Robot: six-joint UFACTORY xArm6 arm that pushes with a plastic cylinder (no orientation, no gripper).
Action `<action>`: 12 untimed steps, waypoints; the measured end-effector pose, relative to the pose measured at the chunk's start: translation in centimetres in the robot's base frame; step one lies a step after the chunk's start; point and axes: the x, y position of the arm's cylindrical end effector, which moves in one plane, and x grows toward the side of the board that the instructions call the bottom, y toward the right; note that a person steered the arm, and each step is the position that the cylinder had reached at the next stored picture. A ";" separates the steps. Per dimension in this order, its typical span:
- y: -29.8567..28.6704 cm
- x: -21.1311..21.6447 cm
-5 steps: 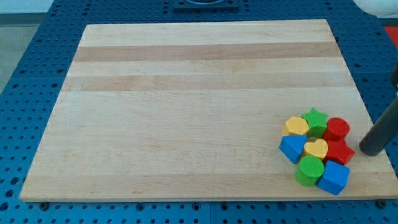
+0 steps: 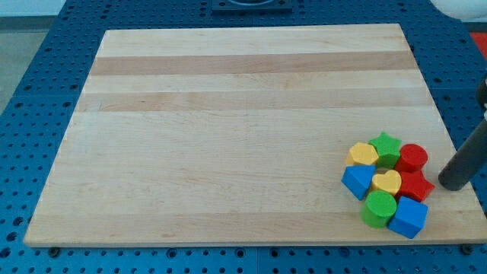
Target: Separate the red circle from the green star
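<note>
- The red circle (image 2: 412, 157) sits at the view's right edge of a tight cluster, low on the view's right of the wooden board (image 2: 228, 129)
- The green star (image 2: 386, 147) touches it on the view's left, at the cluster's top
- My tip (image 2: 452, 184) rests to the view's right of the red circle and a little lower, near it but apart; it is a bare rod with nothing held
- A second red block (image 2: 415, 186), shape unclear, lies just below the red circle, nearest my tip
- A yellow heart (image 2: 387, 182) is at the cluster's middle, a yellow block (image 2: 363, 155) left of the star
- A blue block (image 2: 357, 181) is at the left, a green circle (image 2: 379, 208) and a blue cube (image 2: 409, 217) at the bottom
</note>
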 end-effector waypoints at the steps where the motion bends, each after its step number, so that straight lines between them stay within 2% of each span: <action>1: 0.0 0.0; 5: -3.3 -2.2; 7: -10.7 -8.7; 9: -12.1 -9.4; 11: -15.5 -14.5; 12: -14.5 -13.2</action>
